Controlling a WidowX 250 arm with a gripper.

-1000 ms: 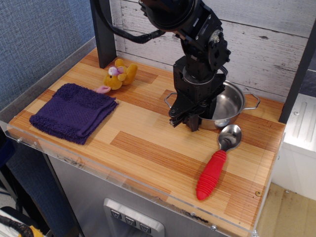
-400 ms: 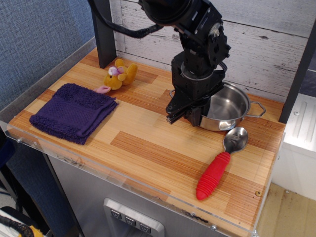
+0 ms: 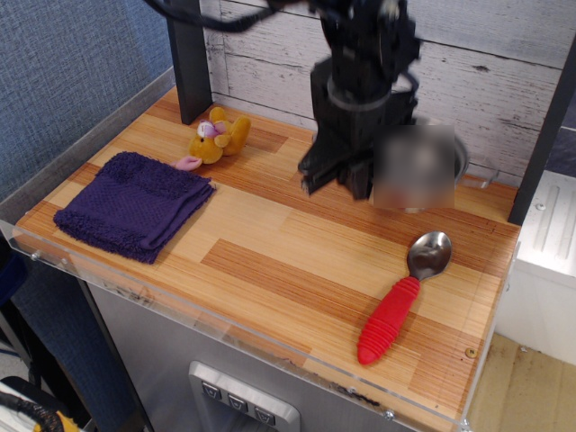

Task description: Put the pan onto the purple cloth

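One red-handled spoon (image 3: pixel 402 292) lies nearest the front edge of the wooden table (image 3: pixel 270 261), at the right, its metal bowl pointing toward the back and its grip angled toward the front. Well apart from it, at the front left, sits one purple cloth (image 3: pixel 133 203), folded, roughly square, and flat on the boards with nothing on it. Just behind the cloth's far corner rests one small yellow plush toy (image 3: pixel 216 137), near the foot of a dark post (image 3: pixel 192 58).

Farther back, right of centre, the single black gripper (image 3: pixel 338 180) hangs from the arm over the table. Beside it, to its right, is one pan (image 3: pixel 418 166), a smeared grey patch in heavy motion blur; only a stretch of shiny rim and a thin wire handle at its right side read clearly. The pan sits at the gripper's fingertip level, above the spoon's bowl in the frame and far across the table from the cloth. The pan is clear of the wood. The fingers are blurred too, and they are clamped on the pan's rim. Behind everything runs a whitewashed plank wall (image 3: pixel 504 72).
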